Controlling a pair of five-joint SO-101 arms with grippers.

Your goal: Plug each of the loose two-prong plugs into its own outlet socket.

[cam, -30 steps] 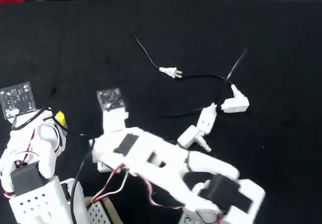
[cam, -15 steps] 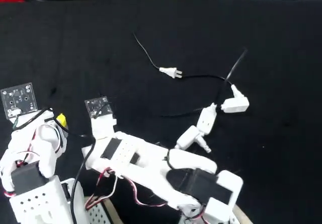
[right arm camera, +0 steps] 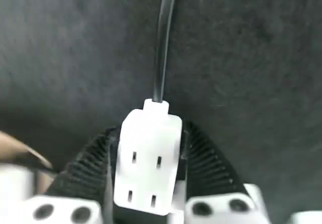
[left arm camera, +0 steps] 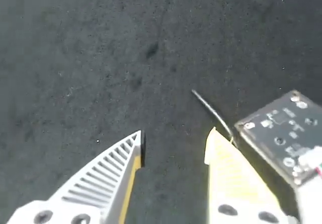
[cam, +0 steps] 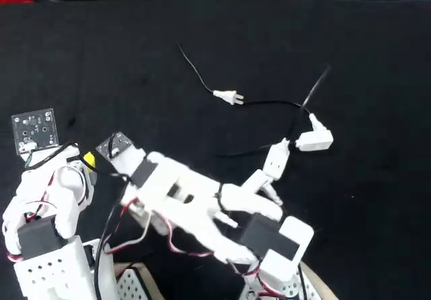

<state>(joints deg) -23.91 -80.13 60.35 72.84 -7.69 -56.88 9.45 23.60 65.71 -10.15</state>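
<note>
Little seems done: the two-prong plug lies loose on the black tabletop, its prongs bare. Well apart from that plug, the right gripper has its fingers clamped on a white socket block, slots empty, black cord trailing. The left gripper, likewise far from the plug, gapes with nothing between its fingers.

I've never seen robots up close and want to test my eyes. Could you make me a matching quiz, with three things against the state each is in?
Things:
1. left pincer
2. right pincer
3. small two-prong plug

States:
A. lies loose on the black cloth, unheld
B. open over bare cloth
C. shut on a white socket block

Pairs: 1-B; 2-C; 3-A
</note>
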